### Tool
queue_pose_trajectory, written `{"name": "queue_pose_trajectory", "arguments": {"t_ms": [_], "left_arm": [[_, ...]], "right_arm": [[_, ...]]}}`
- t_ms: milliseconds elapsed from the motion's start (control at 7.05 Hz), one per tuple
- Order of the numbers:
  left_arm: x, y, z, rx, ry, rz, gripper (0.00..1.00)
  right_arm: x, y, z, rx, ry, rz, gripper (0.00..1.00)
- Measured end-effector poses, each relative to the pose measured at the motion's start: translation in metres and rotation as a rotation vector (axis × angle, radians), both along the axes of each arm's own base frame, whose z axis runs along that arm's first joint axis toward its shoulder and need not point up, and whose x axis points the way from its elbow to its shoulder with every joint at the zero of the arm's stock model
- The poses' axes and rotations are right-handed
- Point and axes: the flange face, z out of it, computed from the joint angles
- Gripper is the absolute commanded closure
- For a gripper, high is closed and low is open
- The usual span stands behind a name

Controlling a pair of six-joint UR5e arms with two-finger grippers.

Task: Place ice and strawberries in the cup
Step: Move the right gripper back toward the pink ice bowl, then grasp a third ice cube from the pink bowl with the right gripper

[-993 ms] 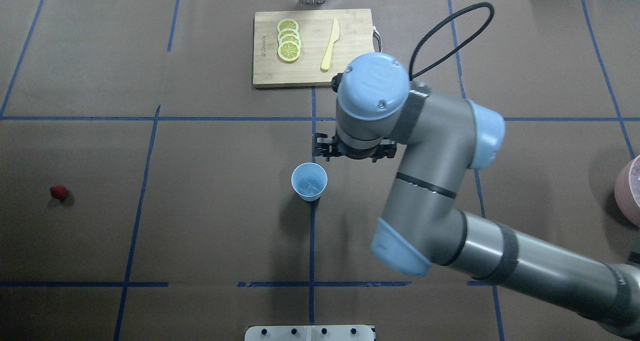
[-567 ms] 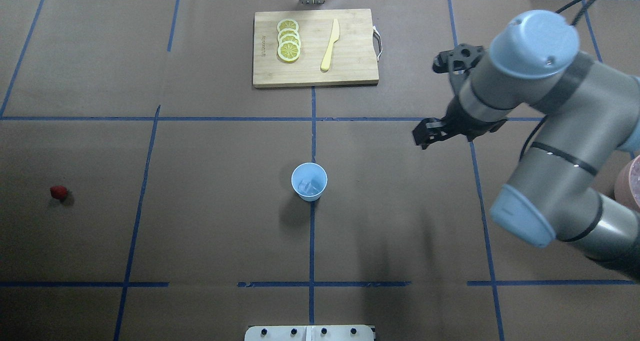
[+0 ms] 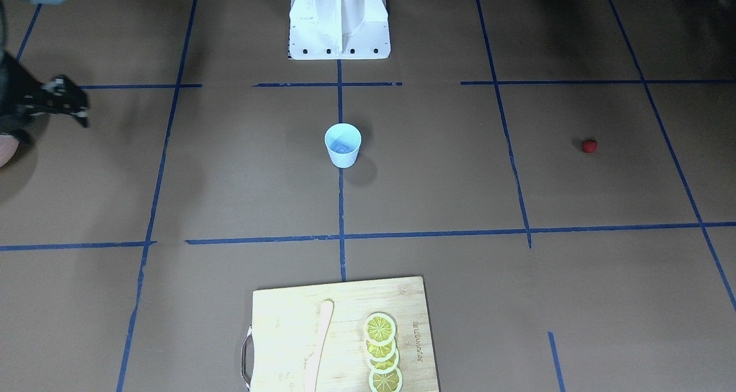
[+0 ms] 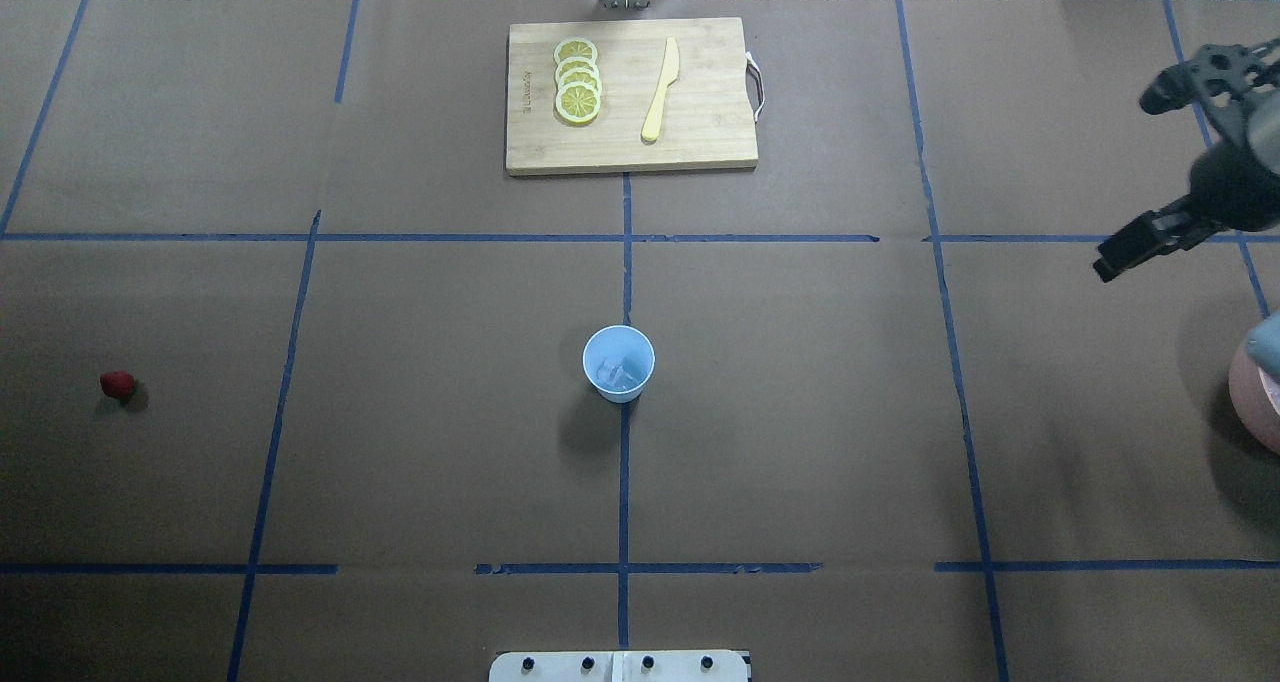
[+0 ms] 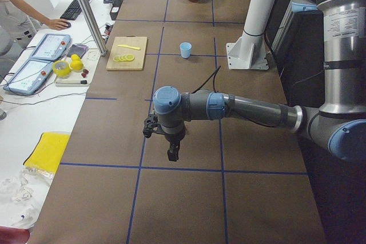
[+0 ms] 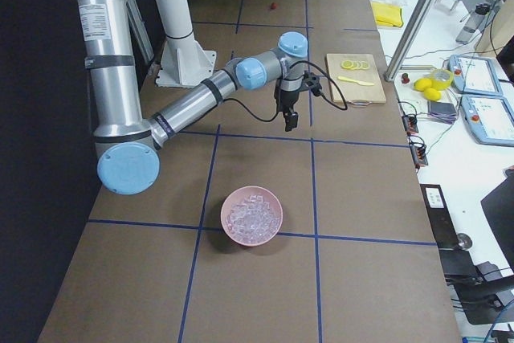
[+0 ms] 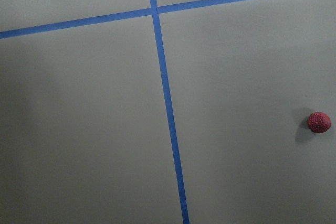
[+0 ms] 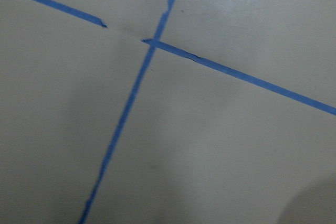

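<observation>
A small light-blue plastic cup (image 3: 343,157) stands upright at the middle of the table (image 4: 450,442), on a blue tape line. A few clear ice cubes (image 4: 617,372) lie at its bottom. A heap of ice (image 6: 252,214) fills a pink bowl (image 6: 227,223) well apart from it. One tiny red strawberry (image 4: 117,385) lies alone, far out on the robot's left.

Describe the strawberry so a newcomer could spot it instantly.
On the brown paper-covered table gridded with blue tape, find the small light-blue plastic cup at the centre. Far toward the robot's left of it, a tiny round red strawberry lies alone on bare paper. It is the only red thing on the paper; the yellow lemon slices sit on a wooden board.
</observation>
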Motion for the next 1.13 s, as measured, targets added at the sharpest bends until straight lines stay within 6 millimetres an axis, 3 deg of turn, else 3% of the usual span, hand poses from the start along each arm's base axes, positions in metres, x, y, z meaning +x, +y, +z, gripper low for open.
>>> {"name": "queue_pose_trajectory", "arguments": {"t_ms": [142, 284, 426, 709, 1135], "left_arm": [[0.000, 0.000, -0.001, 0.001, 0.000, 0.000, 0.00], [0.000, 0.000, -0.001, 0.002, 0.000, 0.000, 0.00], [0.000, 0.000, -0.001, 0.002, 0.000, 0.000, 0.00], [0.000, 0.000, 0.000, 0.000, 0.001, 0.000, 0.00], [0.000, 0.000, 0.001, -0.003, 0.001, 0.000, 0.00]], "right_arm": [[0.042, 0.011, 0.033, 0.016, -0.012, -0.032, 0.01], [0.069, 0.027, 0.063, 0.026, -0.014, -0.058, 0.01], [0.084, 0.044, 0.092, 0.041, -0.015, -0.073, 0.01], [0.096, 0.062, 0.157, 0.075, -0.022, -0.071, 0.04], [0.116, 0.096, 0.218, 0.036, -0.006, -0.040, 0.09]]}}
